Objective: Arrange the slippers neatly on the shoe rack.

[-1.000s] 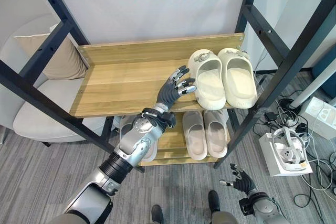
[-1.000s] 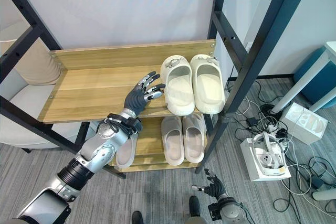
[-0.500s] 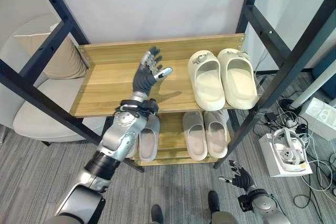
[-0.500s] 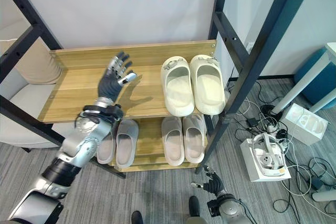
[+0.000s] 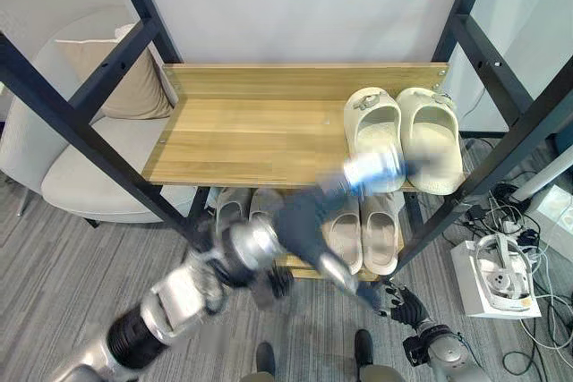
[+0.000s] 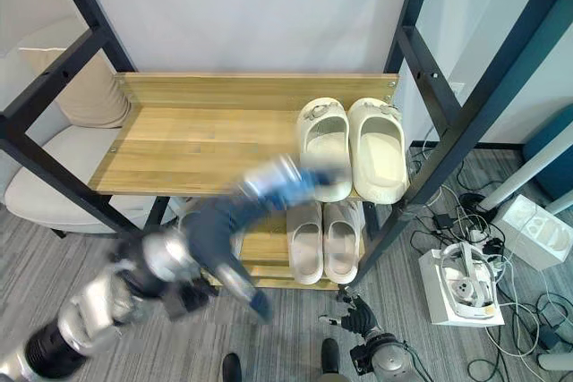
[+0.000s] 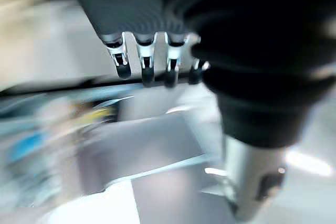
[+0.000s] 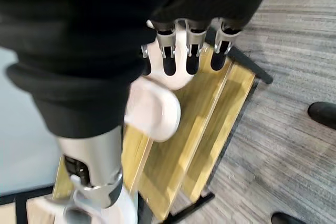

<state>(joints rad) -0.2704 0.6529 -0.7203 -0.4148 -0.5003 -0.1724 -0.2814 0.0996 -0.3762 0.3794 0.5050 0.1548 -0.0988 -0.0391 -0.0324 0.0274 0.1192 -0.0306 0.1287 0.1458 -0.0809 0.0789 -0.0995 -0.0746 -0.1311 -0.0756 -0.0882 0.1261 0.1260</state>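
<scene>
The cream slippers [image 5: 403, 136] sit side by side at the right end of the top shelf [image 5: 251, 131], toes toward the back wall, their heels just at the front edge. That pair looks done to me. On the lower shelf [image 6: 269, 252] a pale pair [image 6: 322, 239] lies parallel at the right end, and I can make out the toes of another pair [image 5: 237, 207] toward the left end, mostly hidden behind my arm, so I cannot judge whether those are straight. If anything is left, it is tidying that lower left pair.

My left hand [image 5: 300, 221] is a blur in front of the lower shelf, raised high and out from the rack; in its wrist view the fingers [image 7: 144, 61] hang fairly straight and I see nothing in them. My right hand [image 6: 358, 318] hangs well above the floor by the rack's right front post, fingers [image 8: 191, 51] loosely spread and empty.

Room to move: the left and middle of the top shelf are bare wood, so there is plenty of space there. The black frame posts [image 5: 510, 140] slant across both front corners and narrow the way in, and the right pair on top is close against the right post. The gap between the two shelves is low, so reaching under means coming in flat.
</scene>
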